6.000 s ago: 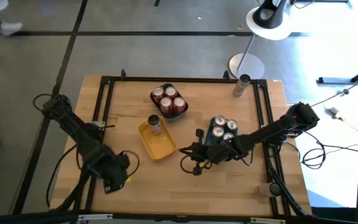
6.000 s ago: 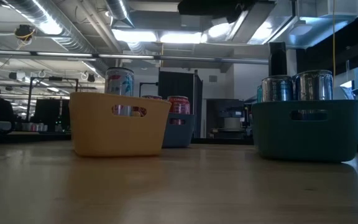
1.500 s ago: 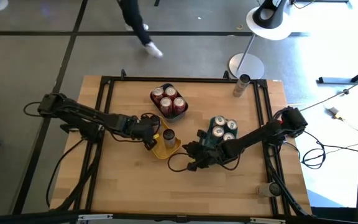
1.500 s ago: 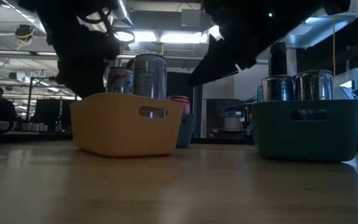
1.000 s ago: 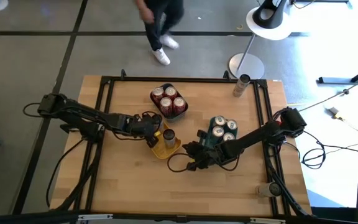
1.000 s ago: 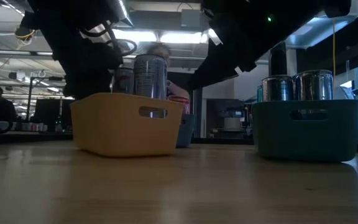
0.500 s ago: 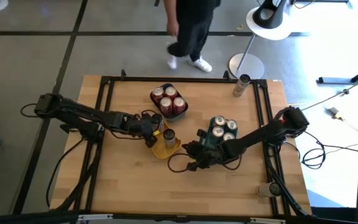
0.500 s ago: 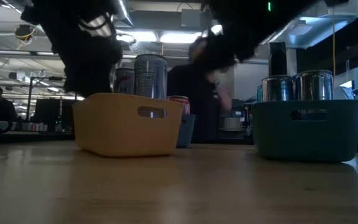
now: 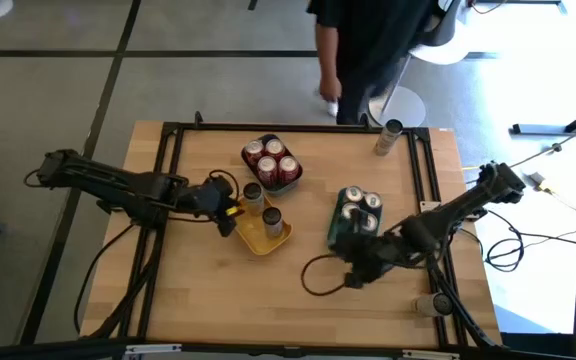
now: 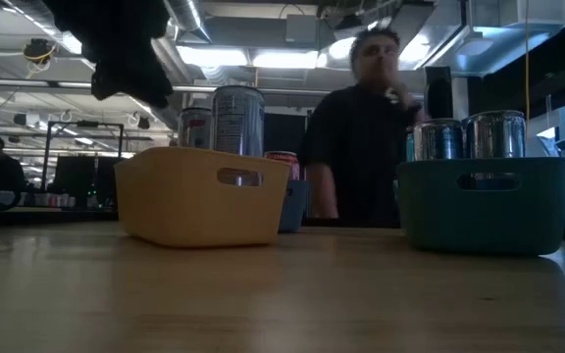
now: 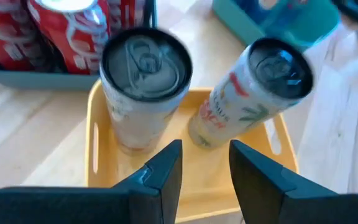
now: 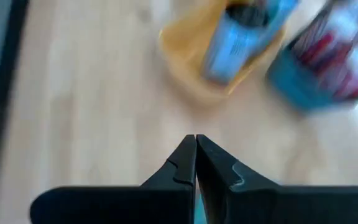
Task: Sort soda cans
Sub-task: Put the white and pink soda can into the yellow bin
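Two black-topped soda cans [image 9: 252, 195] [image 9: 272, 217] stand upright in the yellow tray [image 9: 253, 239]; the left wrist view shows them close up [image 11: 145, 68] [image 11: 260, 87]. Red cans [image 9: 271, 162] fill the dark blue tray [image 9: 290, 181], and silver-green cans [image 9: 360, 207] stand in the teal tray [image 9: 334, 226]. My left gripper [image 9: 230, 212] [image 11: 204, 168] is partly open at the yellow tray's left side, just short of the cans. My right gripper [image 9: 351, 272] [image 12: 196, 149] is shut over bare table on the near side of the teal tray.
One can [image 9: 393, 135] stands at the far right corner and another [image 9: 428, 303] by the right frame rail near the near edge. A black frame [image 9: 168, 160] rims the table. A person [image 9: 368, 40] stands just beyond the far edge. Bare wood lies near and left of the trays.
My left gripper has reached in toward the cans in the yellow tray. My right gripper has swung from the teal tray's left side toward the near right. The person has walked rightward along the far edge.
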Robot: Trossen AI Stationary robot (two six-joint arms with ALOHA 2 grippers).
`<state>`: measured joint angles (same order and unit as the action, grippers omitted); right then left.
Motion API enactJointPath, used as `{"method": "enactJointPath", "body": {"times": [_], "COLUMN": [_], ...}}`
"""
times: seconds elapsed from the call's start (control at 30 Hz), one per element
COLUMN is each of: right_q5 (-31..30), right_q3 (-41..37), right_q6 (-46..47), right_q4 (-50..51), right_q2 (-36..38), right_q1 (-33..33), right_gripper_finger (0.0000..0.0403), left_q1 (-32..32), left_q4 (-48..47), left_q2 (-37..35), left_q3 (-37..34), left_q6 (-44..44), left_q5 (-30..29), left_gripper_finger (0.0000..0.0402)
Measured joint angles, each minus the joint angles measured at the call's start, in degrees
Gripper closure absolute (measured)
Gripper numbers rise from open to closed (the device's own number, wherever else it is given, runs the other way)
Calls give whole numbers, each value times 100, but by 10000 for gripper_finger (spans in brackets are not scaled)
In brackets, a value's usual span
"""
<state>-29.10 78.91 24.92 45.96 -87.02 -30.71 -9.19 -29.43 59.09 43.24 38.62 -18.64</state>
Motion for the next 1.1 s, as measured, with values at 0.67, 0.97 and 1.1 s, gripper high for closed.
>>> {"method": "enactJointPath", "body": {"times": [0.67,0.97,1.1], "right_q5": [3476,4070,3970], "right_q3": [344,344,342], "right_q6": [3327,4483,4848], "right_q4": [3631,4385,4178], "right_q2": [197,197,197], "right_q1": [-581,-2302,-2953], "right_gripper_finger": [196,50,28], "left_q1": [-92,-90,-90], "left_q4": [328,524,615], "left_q2": [30,30,30], "left_q3": [2,2,2], "left_q6": [-198,-206,-315], "left_q5": [-480,-479,-479], "left_gripper_finger": [279,279,279]}}
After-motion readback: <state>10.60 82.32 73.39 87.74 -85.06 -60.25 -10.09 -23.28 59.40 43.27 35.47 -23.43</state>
